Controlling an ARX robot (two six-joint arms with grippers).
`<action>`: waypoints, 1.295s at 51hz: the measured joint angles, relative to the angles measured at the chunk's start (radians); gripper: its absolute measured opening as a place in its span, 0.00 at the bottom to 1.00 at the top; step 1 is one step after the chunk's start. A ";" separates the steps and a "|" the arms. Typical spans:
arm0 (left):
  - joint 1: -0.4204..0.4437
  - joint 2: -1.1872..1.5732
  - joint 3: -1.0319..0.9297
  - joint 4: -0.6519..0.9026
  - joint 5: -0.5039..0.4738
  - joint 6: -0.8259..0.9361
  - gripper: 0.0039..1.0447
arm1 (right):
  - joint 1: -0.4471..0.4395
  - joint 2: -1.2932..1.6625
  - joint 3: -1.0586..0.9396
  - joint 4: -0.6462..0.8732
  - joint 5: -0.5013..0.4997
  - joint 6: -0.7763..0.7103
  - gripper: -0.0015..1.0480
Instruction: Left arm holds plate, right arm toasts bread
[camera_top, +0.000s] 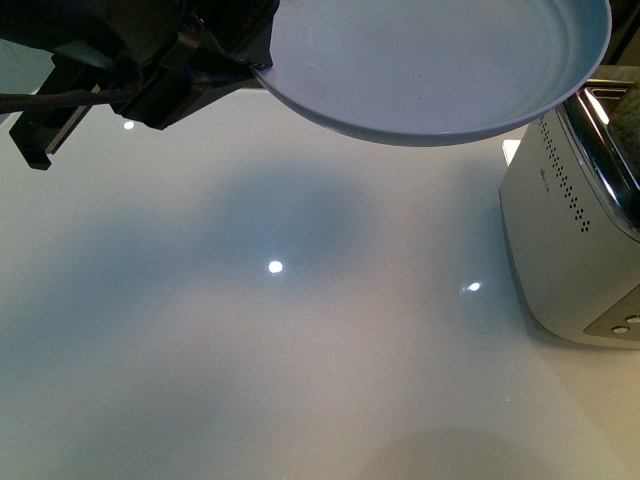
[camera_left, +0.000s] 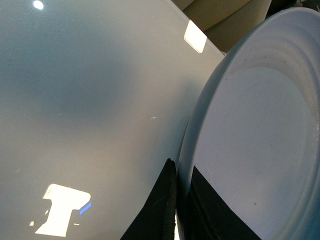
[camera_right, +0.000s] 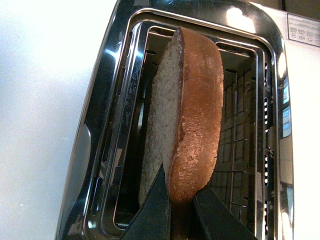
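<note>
My left gripper (camera_top: 258, 68) is clamping the rim of the glossy, round, pale blue plate (camera_top: 440, 60) above the smooth white table (camera_top: 250, 360). My right gripper (camera_right: 182, 212) is pinching the brown-crusted bread (camera_right: 192, 115), standing edgewise in the slot of the shiny metal toaster (camera_right: 100, 125).

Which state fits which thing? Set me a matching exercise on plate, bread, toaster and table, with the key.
Things:
1. plate
2. bread
3. toaster
4. table

States:
A. silver-white, standing at the right
B. empty, held by its rim in the left gripper, off the table
C. glossy white, reflecting light spots
D. upright on edge at the slot, pinched by the right gripper

Pairs: 1-B, 2-D, 3-A, 4-C
</note>
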 joint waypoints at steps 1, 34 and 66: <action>0.000 0.000 0.000 0.000 0.000 0.000 0.03 | 0.000 0.001 -0.002 0.003 -0.003 0.003 0.03; 0.000 0.000 0.000 0.000 0.000 0.000 0.03 | -0.036 -0.388 -0.246 0.148 0.007 0.076 0.93; 0.000 0.000 0.000 0.000 0.003 0.000 0.03 | -0.035 -0.797 -0.616 0.481 -0.151 0.154 0.23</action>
